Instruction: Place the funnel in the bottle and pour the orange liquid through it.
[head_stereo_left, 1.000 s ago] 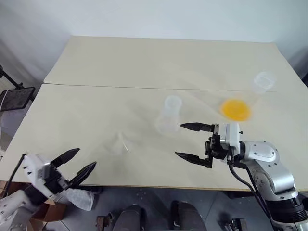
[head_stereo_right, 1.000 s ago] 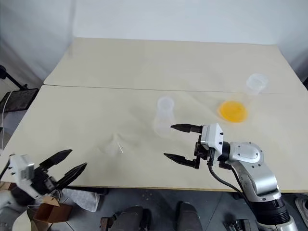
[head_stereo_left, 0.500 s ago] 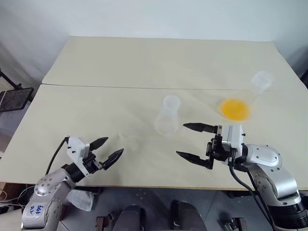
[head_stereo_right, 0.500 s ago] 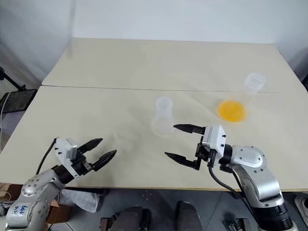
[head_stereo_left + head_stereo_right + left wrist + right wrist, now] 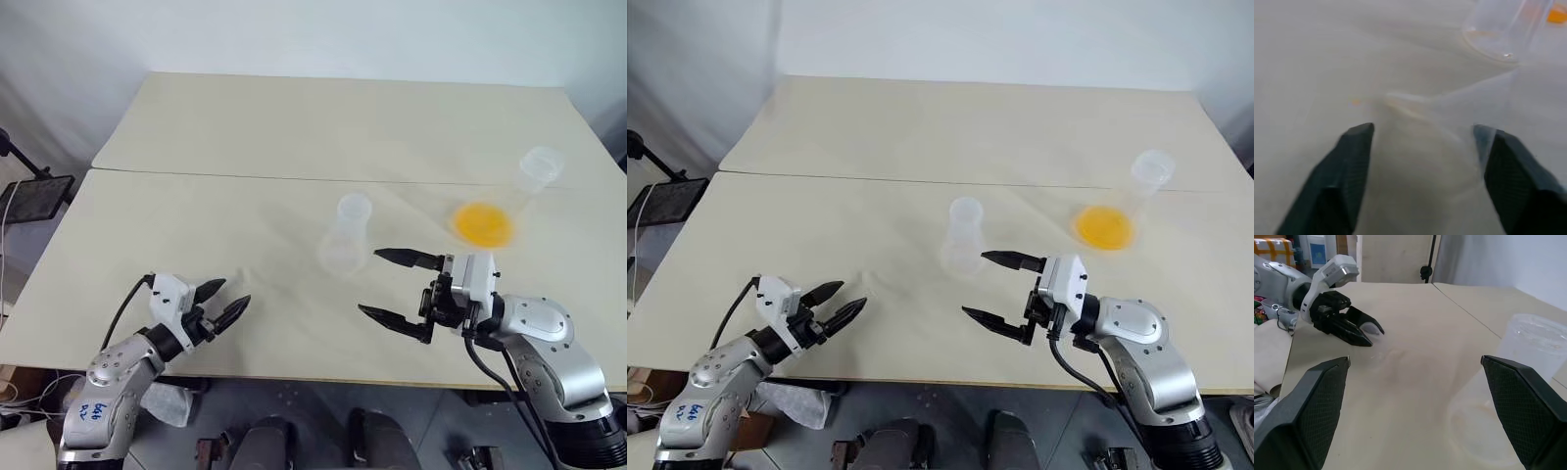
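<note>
So the left gripper has fingers parted around the small clear cone-shaped funnel at lower left of the beige tabletop; right gripper fingers spread wide, empty.

Blue handwriting marks the left arm near its elbow. The characters cannot be read with certainty.

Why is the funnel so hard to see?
It is clear plastic on a pale table, so it barely stands out. In the left wrist view the funnel looks like a soft, blurry haze between the left tool fingers. In the eye views it is a faint smudge ahead of that tool.
</note>
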Robot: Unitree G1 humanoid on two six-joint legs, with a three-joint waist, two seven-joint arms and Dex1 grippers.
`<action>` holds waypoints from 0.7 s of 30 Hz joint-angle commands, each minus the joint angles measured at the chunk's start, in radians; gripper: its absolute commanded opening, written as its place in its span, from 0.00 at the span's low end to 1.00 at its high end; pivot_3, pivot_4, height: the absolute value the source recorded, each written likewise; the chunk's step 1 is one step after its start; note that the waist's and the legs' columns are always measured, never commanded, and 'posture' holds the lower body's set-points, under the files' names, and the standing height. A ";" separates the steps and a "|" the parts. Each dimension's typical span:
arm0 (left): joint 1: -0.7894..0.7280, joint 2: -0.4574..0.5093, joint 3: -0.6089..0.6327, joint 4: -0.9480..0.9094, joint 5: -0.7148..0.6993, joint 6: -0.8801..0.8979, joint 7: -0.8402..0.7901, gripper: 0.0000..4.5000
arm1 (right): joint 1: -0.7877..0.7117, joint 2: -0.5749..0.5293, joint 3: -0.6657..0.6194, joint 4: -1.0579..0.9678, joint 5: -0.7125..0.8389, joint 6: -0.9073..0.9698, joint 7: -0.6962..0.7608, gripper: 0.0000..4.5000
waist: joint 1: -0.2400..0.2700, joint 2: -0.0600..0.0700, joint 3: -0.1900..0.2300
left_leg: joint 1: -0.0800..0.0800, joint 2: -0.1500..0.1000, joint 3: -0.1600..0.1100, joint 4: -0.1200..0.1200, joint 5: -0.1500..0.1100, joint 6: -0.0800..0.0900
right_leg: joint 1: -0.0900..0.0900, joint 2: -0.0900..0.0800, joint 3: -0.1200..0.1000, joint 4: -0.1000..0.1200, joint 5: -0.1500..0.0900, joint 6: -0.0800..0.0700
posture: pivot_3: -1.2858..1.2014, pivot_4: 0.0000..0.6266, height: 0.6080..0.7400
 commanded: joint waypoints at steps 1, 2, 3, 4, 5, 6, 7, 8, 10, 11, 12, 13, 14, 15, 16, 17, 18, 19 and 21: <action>0.006 0.007 0.011 -0.005 -0.014 -0.006 -0.017 0.44 | 0.004 0.002 -0.031 -0.022 0.004 -0.021 -0.006 1.00 | 0.005 0.000 0.000 | 0.000 0.000 0.000 0.000 0.000 0.000 | 0.000 0.000 0.000 0.000 0.000 0.000 | 0.52 0.24 1.00; 0.006 0.006 0.012 -0.006 -0.019 -0.005 -0.021 0.38 | 0.005 0.002 -0.031 -0.021 0.004 -0.021 -0.007 1.00 | 0.006 0.000 0.000 | 0.000 0.000 0.000 0.000 0.000 0.000 | 0.000 0.000 0.000 0.000 0.000 0.000 | 0.52 0.24 1.00; 0.006 0.009 0.011 -0.007 -0.017 -0.005 -0.028 0.31 | 0.006 0.002 -0.033 -0.021 0.003 -0.022 -0.007 1.00 | 0.007 0.000 0.000 | 0.000 0.000 0.000 0.000 0.000 0.000 | 0.000 0.000 0.000 0.000 0.000 0.000 | 0.52 0.24 1.00; 0.006 0.008 0.014 -0.005 -0.024 -0.001 -0.032 0.23 | 0.008 0.001 -0.034 -0.020 0.002 -0.023 -0.007 1.00 | 0.007 0.000 0.000 | 0.000 0.000 0.000 0.000 0.000 0.000 | 0.000 0.000 0.000 0.000 0.000 0.000 | 0.52 0.24 1.00; 0.006 0.008 0.016 -0.004 -0.029 0.002 -0.036 0.16 | 0.009 0.000 -0.036 -0.020 0.002 -0.024 -0.007 1.00 | 0.007 0.000 0.000 | 0.000 0.000 0.000 0.000 0.000 0.000 | 0.000 0.000 0.000 0.000 0.000 0.000 | 0.52 0.24 1.00; 0.005 0.012 0.017 0.000 -0.026 0.000 -0.042 0.10 | 0.012 -0.001 -0.039 -0.022 0.002 -0.025 -0.006 1.00 | 0.007 0.000 0.000 | 0.000 0.000 0.000 0.000 0.000 0.000 | 0.000 0.000 0.000 0.000 0.000 0.000 | 0.52 0.24 1.00; 0.005 0.015 0.018 0.003 -0.025 -0.002 -0.045 0.02 | 0.014 -0.002 -0.040 -0.023 0.003 -0.026 -0.006 1.00 | 0.007 0.000 0.000 | 0.000 0.000 0.000 0.000 0.000 0.000 | 0.000 0.000 0.000 0.000 0.000 0.000 | 0.52 0.24 1.00; 0.004 0.018 0.017 0.005 -0.030 -0.002 -0.054 0.00 | 0.017 -0.003 -0.043 -0.026 0.004 -0.026 -0.006 1.00 | 0.007 0.000 0.000 | 0.000 0.000 0.000 0.000 0.000 0.000 | 0.000 0.000 0.000 0.000 0.000 0.000 | 0.52 0.24 1.00; 0.000 0.022 0.022 0.010 -0.047 0.003 -0.071 0.00 | 0.026 -0.008 -0.051 -0.036 0.009 -0.024 -0.004 1.00 | 0.007 0.000 0.000 | 0.000 0.000 0.000 0.000 0.000 0.000 | 0.000 0.000 0.000 0.000 0.000 0.000 | 0.52 0.24 1.00; -0.007 0.029 0.030 0.013 -0.067 0.005 -0.095 0.00 | 0.037 -0.015 -0.058 -0.048 0.014 -0.023 0.002 1.00 | 0.007 0.000 0.000 | 0.000 0.000 0.000 0.000 0.000 0.000 | 0.000 0.000 0.000 0.000 0.000 0.000 | 0.52 0.24 1.00; -0.016 0.039 0.042 0.017 -0.087 0.010 -0.115 0.00 | 0.049 -0.022 -0.065 -0.062 0.019 -0.020 0.007 1.00 | 0.007 0.000 0.000 | 0.000 0.000 0.000 0.000 0.000 0.000 | 0.000 0.000 0.000 0.000 0.000 0.000 | 0.52 0.24 1.00; -0.027 0.056 0.052 0.020 -0.105 0.006 -0.147 0.00 | 0.063 -0.030 -0.073 -0.075 0.024 -0.017 0.013 1.00 | 0.008 0.000 0.000 | 0.000 0.000 0.000 0.000 0.000 0.000 | 0.000 0.000 0.000 0.000 0.000 0.000 | 0.52 0.24 1.00; -0.038 0.072 0.062 0.021 -0.129 0.011 -0.177 0.00 | 0.073 -0.035 -0.080 -0.084 0.026 -0.015 0.015 1.00 | 0.008 0.000 0.000 | 0.000 0.000 0.000 0.000 0.000 0.000 | 0.000 0.000 0.000 0.000 0.000 0.000 | 0.52 0.24 1.00; -0.053 0.091 0.073 0.021 -0.158 0.023 -0.206 0.00 | 0.084 -0.040 -0.089 -0.090 0.028 -0.013 0.013 1.00 | 0.008 0.000 0.000 | 0.000 0.000 0.000 0.000 0.000 0.000 | 0.000 0.000 0.000 -0.001 0.000 0.000 | 0.52 0.24 1.00; -0.072 0.115 0.082 0.018 -0.188 0.037 -0.242 0.00 | 0.095 -0.045 -0.100 -0.095 0.029 -0.012 0.011 1.00 | 0.008 0.000 0.000 | 0.000 0.000 0.000 0.000 0.000 0.000 | 0.000 0.000 0.000 0.000 0.000 0.000 | 0.52 0.24 1.00; -0.097 0.140 0.095 0.016 -0.234 0.068 -0.275 0.00 | 0.106 -0.048 -0.113 -0.099 0.028 -0.011 0.007 1.00 | 0.008 0.000 0.000 | 0.000 0.001 0.000 0.000 0.000 0.000 | 0.000 0.000 0.000 0.000 0.000 0.000 | 0.52 0.24 1.00; -0.151 0.178 0.109 0.016 -0.293 0.121 -0.306 0.00 | 0.123 -0.049 -0.134 -0.104 0.030 -0.009 -0.003 1.00 | 0.010 0.000 0.000 | 0.000 0.001 0.000 0.000 0.000 0.000 | 0.000 0.000 0.000 -0.001 0.000 0.000 | 0.52 0.24 1.00; -0.208 0.214 0.116 0.026 -0.340 0.172 -0.326 0.00 | 0.139 -0.049 -0.153 -0.109 0.031 -0.007 -0.015 1.00 | 0.009 0.000 0.000 | 0.000 0.000 0.000 0.000 0.000 0.000 | 0.000 0.000 0.000 0.000 0.000 0.000 | 0.52 0.24 1.00; -0.319 0.289 0.104 0.054 -0.408 0.285 -0.363 0.00 | 0.168 -0.041 -0.186 -0.121 0.037 0.001 -0.047 1.00 | 0.012 0.000 0.000 | 0.000 0.000 -0.001 0.001 0.000 0.000 | 0.001 0.000 0.000 0.001 0.000 0.000 | 0.52 0.24 1.00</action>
